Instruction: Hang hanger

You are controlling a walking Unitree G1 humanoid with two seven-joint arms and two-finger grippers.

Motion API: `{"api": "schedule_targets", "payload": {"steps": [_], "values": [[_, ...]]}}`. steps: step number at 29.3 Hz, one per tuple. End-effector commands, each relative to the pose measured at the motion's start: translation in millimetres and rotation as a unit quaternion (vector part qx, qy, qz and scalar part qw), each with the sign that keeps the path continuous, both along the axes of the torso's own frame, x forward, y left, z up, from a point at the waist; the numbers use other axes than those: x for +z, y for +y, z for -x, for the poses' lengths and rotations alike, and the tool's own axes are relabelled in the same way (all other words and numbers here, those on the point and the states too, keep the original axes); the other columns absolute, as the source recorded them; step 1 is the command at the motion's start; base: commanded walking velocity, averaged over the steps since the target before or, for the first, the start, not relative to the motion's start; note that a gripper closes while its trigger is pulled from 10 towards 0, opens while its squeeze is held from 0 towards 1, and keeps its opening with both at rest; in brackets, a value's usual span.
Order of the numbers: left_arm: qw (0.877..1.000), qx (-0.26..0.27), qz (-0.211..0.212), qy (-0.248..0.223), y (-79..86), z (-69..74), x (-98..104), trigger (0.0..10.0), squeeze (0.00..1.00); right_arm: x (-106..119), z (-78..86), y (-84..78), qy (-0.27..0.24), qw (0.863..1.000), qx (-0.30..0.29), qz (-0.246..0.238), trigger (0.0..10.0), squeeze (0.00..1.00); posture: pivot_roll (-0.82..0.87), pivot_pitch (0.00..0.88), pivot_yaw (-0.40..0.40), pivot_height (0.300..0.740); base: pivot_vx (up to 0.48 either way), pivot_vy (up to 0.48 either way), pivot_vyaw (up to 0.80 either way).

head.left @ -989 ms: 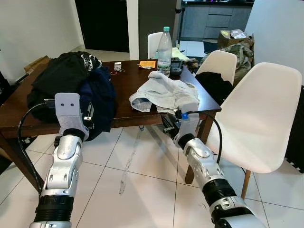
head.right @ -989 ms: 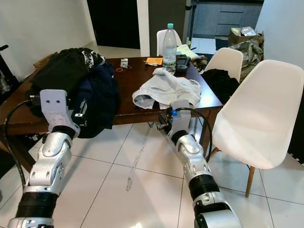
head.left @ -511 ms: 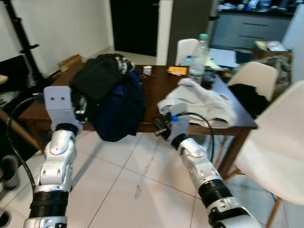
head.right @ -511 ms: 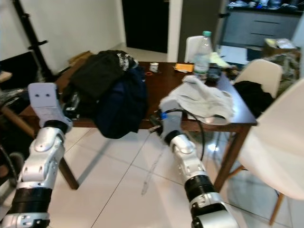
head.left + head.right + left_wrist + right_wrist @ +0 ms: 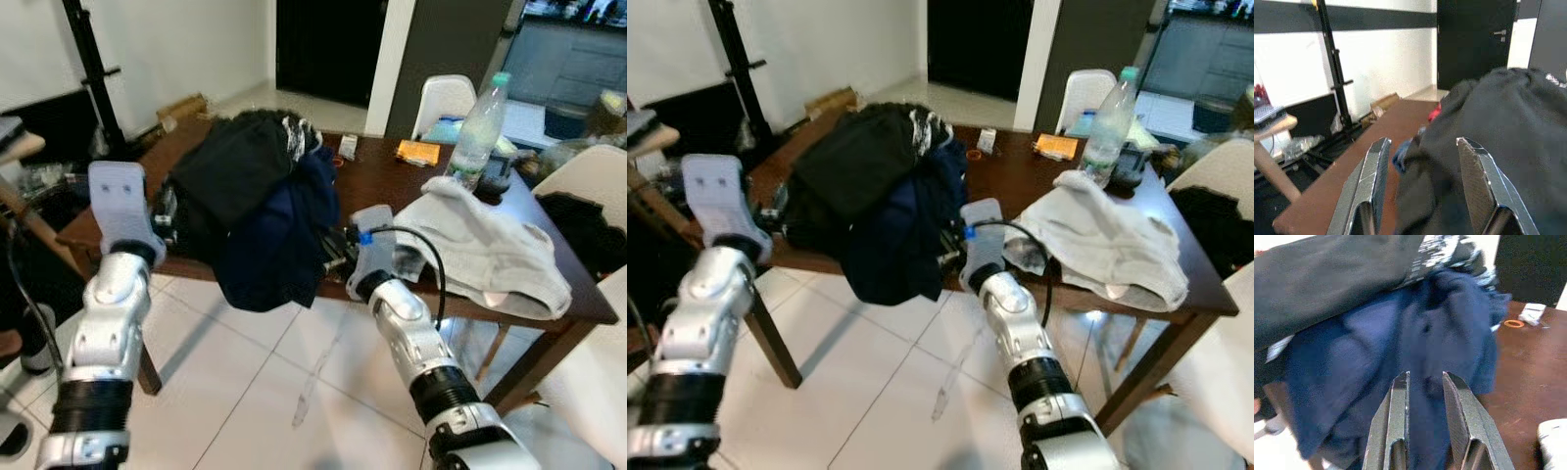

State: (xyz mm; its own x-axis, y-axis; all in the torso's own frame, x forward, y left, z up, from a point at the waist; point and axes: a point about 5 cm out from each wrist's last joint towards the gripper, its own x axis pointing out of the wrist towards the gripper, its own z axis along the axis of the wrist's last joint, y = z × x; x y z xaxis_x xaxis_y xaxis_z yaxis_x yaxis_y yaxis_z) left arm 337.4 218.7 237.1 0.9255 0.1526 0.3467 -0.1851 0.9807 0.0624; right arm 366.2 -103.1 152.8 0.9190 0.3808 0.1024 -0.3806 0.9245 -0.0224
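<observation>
Since no hanger can be made out among the soft, floppy dark clothes (image 5: 250,201) heaped at the surface's (image 5: 392,181) ten o'clock edge, you hold left pincer (image 5: 1425,191) spread, right pincer (image 5: 1425,426) narrowly parted.

The right hand (image 5: 1425,423) points at a navy garment (image 5: 1400,362), fingers slightly apart. A black garment (image 5: 1327,279) lies over it. An orange ring (image 5: 1513,323), perhaps a band, rests on the tabletop (image 5: 1533,367).

Head cams looking down at table (image 5: 387,186); wrist cams facing clothes pile (image 5: 1376,323) up close, both sharing it.
</observation>
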Motion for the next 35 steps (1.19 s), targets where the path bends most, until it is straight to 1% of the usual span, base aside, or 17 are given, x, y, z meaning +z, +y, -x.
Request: {"api": "schedule_targets", "payload": {"steps": [1, 4, 5, 6, 7, 9, 11, 14, 20, 22, 23, 24, 29, 32, 33, 34, 35], "values": [[1.0, -0.017, -0.005, -0.001, -3.0, -2.3, 6.1, 10.0, 0.0, 12.8, -4.5, -12.9, -0.025, 0.998, -0.039, -0.03, 10.0, 0.0, 0.13, 0.0, -0.013, 0.74, 0.352, 0.0, 0.0], [1.0, -0.017, -0.005, -0.001, -3.0, -2.3, 6.1, 10.0, 0.0, 12.8, -4.5, -12.9, -0.025, 0.998, -0.039, -0.03, 10.0, 0.0, 0.13, 0.0, -0.013, 0.74, 0.352, 0.0, 0.0], [0.999, -0.031, -0.003, -0.006, -6.4, -3.7, 10.2, 10.0, 0.0, 18.9, -6.7, -20.2, -0.038, 0.996, -0.067, -0.048, 10.0, 0.0, 0.13, 0.0, -0.012, 0.74, 0.345, 0.0, 0.0], [0.999, -0.031, -0.003, -0.006, -6.4, -3.7, 10.2, 10.0, 0.0, 18.9, -6.7, -20.2, -0.038, 0.996, -0.067, -0.048, 10.0, 0.0, 0.13, 0.0, -0.012, 0.74, 0.345, 0.0, 0.0], [0.997, -0.073, -0.004, -0.009, -17.7, -4.9, 14.7, 10.0, 0.0, 29.8, -7.9, -30.0, -0.066, 0.99, -0.097, -0.078, 10.0, 0.0, 0.13, 0.0, -0.012, 0.74, 0.349, 0.0, 0.0], [0.997, -0.073, -0.004, -0.009, -17.7, -4.9, 14.7, 10.0, 0.0, 29.8, -7.9, -30.0, -0.066, 0.99, -0.097, -0.078, 10.0, 0.0, 0.13, 0.0, -0.012, 0.74, 0.349, 0.0, 0.0], [0.99, -0.139, -0.011, -0.01, -36.6, -5.5, 18.7, 10.0, 0.0, 45.7, -6.9, -40.9, -0.108, 0.98, -0.124, -0.116, 10.0, 0.0, 0.12, 0.0, -0.005, 0.74, 0.349, 0.0, 0.0], [0.988, -0.157, -0.013, -0.01, -41.9, -5.8, 19.4, 10.0, 0.0, 50.5, -5.7, -41.8, -0.121, 0.977, -0.123, -0.126, 10.0, 0.0, 0.12, 0.0, -0.005, 0.74, 0.35, 0.0, 0.0], [0.988, -0.156, -0.014, -0.012, -38.8, -6.0, 23.6, 10.0, 0.0, 51.0, -5.4, -38.7, -0.123, 0.977, -0.121, -0.125, 10.0, 0.0, 0.12, 0.0, -0.01, 0.74, 0.349, 0.0, 0.0], [0.987, -0.159, -0.014, -0.011, -39.4, -5.8, 24.4, 10.0, 0.0, 51.8, -5.3, -38.4, -0.125, 0.977, -0.121, -0.126, 10.0, 0.0, 0.12, 0.0, -0.011, 0.74, 0.341, 0.0, 0.0], [0.985, -0.17, -0.015, -0.008, -42.2, -5.0, 25.1, 10.0, 0.0, 53.1, -5.3, -38.5, -0.129, 0.976, -0.122, -0.128, 10.0, 0.0, 0.12, 0.0, -0.01, 0.74, 0.281, 0.0, 0.0], [0.983, -0.182, -0.013, -0.014, -44.8, -3.7, 26.6, 10.0, 0.0, 53.8, -5.5, -38.7, -0.13, 0.975, -0.123, -0.13, 10.0, 0.0, 0.12, 0.0, -0.009, 0.74, 0.0, 0.0, 0.0], [0.983, -0.183, -0.023, -0.013, -44.7, -2.8, 28.7, 10.0, 0.0, 54.2, -5.4, -39.8, -0.132, 0.975, -0.125, -0.132, 10.0, 0.0, 0.12, 0.0, -0.008, 0.74, 0.0, 0.0, 0.0], [0.985, -0.167, -0.024, -0.019, -38.1, -5.9, 34.2, 10.0, 0.0, 53.8, -5.5, -40.0, -0.13, 0.975, -0.126, -0.132, 10.0, 0.0, 0.12, 0.0, -0.01, 0.74, 0.0, 0.0, 0.0], [0.989, -0.149, -0.02, -0.009, -28.6, -10.6, 35.7, 10.0, 0.0, 53.8, -5.7, -39.7, -0.129, 0.975, -0.126, -0.131, 10.0, 0.0, 0.12, 0.0, -0.007, 0.74, 0.0, 0.0, 0.0], [0.99, -0.14, -0.013, 0.001, -21.6, -13.8, 35.0, 10.0, 0.15, 54.1, -5.8, -39.6, -0.129, 0.975, -0.126, -0.131, 10.0, 0.0, 0.12, 0.0, -0.007, 0.74, 0.0, 0.0, 0.0], [0.991, -0.135, -0.008, 0.007, -17.0, -15.7, 34.6, 10.0, 0.15, 54.2, -5.9, -39.6, -0.129, 0.975, -0.126, -0.131, 10.0, 0.0, 0.12, 0.0, -0.007, 0.74, 0.0, 0.0, 0.0]]}}
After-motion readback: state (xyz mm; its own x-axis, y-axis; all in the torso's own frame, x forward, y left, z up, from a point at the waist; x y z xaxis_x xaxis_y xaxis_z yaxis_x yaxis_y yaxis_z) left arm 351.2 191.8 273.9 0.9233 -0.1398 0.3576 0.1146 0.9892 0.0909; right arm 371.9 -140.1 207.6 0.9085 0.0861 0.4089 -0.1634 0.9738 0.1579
